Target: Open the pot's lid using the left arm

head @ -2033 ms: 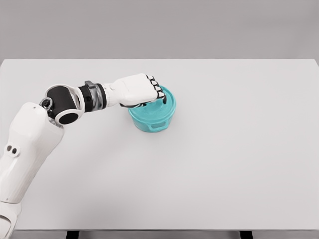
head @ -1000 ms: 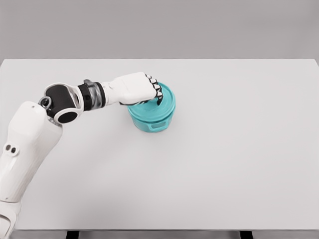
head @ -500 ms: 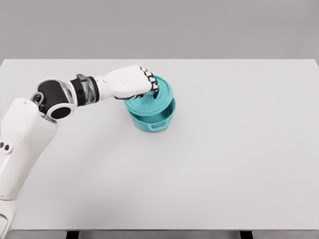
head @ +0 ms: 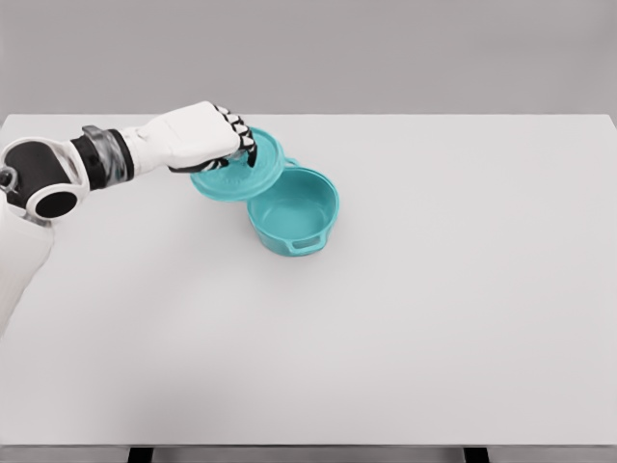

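Observation:
A teal pot (head: 294, 214) stands on the white table (head: 434, 289), left of the middle, its mouth uncovered and its inside bare. Its teal lid (head: 236, 174) hangs tilted in the air up and to the left of the pot, overlapping the pot's left rim in the picture. My left hand (head: 236, 145) is shut on the lid, fingers curled over its top where the knob is hidden. The left arm reaches in from the left edge. The right arm does not show.
The table's far edge (head: 308, 116) runs just behind the hand and the lid. Nothing else lies on the tabletop.
The lid was on the pot with my hand closed over it. It has since lifted off and swung up and to the left, and the arm has drawn back leftward. The pot stayed put.

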Robot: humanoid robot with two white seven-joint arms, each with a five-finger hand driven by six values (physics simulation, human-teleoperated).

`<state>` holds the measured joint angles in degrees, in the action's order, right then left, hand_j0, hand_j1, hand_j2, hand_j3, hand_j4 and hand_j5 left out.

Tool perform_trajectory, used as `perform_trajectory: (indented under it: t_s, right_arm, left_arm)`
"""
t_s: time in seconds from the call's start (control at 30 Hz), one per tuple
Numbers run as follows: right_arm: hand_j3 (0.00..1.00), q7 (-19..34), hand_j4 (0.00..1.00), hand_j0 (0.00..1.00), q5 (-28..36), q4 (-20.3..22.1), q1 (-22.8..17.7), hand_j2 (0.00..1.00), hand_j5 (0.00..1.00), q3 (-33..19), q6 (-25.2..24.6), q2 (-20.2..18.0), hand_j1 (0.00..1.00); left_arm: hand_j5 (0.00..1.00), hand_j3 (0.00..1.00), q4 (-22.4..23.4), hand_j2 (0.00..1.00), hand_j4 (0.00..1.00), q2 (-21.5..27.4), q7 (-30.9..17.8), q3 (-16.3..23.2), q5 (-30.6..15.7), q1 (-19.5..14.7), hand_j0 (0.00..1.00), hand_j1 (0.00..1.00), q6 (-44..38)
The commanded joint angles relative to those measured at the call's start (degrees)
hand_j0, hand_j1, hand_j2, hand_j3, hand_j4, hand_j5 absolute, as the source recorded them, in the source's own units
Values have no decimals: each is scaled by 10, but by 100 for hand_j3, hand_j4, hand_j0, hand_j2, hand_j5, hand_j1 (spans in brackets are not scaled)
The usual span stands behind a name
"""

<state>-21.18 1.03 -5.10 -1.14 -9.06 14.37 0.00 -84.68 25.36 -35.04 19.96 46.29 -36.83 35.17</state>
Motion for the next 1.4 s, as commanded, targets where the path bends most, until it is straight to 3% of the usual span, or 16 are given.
perform_trajectory:
  t_s: [0.0, 0.37, 0.73, 0.97, 1.03, 1.1, 1.17, 1.2, 1.37]
  right_arm:
    - [100, 0, 100, 100, 1, 0, 0, 100, 100, 0, 0, 0, 100]
    - [100, 0, 100, 100, 0, 0, 0, 100, 100, 0, 0, 0, 100]
    - [100, 0, 100, 100, 1, 0, 0, 100, 100, 0, 0, 0, 100]
    - [100, 0, 100, 100, 0, 0, 0, 100, 100, 0, 0, 0, 100]
    - [100, 0, 100, 100, 0, 0, 0, 100, 100, 0, 0, 0, 100]
    - [100, 0, 100, 100, 1, 0, 0, 100, 100, 0, 0, 0, 100]
    - [100, 0, 100, 100, 0, 0, 0, 100, 100, 0, 0, 0, 100]
    - [100, 0, 100, 100, 0, 0, 0, 100, 100, 0, 0, 0, 100]
    - [100, 0, 100, 100, 0, 0, 0, 100, 100, 0, 0, 0, 100]
  left_arm:
    - [51, 51, 0, 51, 51, 11, 0, -7, -3, 0, 51, 51, -2]
    - [51, 51, 1, 51, 51, 51, 0, -35, -2, 40, 51, 51, -2]
    - [51, 51, 0, 51, 51, 63, 0, -74, 0, 108, 51, 51, -2]
    - [52, 52, 0, 52, 52, 68, 0, -84, 0, 127, 52, 52, -2]
    - [56, 56, 0, 56, 56, 68, 0, -96, 0, 133, 56, 56, -2]
    - [66, 66, 1, 66, 66, 68, 0, -101, 3, 134, 66, 66, -2]
    - [80, 80, 1, 80, 80, 68, 0, -102, 5, 138, 80, 80, -2]
    - [95, 95, 2, 95, 95, 68, 0, -102, 6, 139, 95, 95, -2]
    - [100, 100, 2, 100, 100, 67, 0, -114, 6, 146, 100, 100, -2]
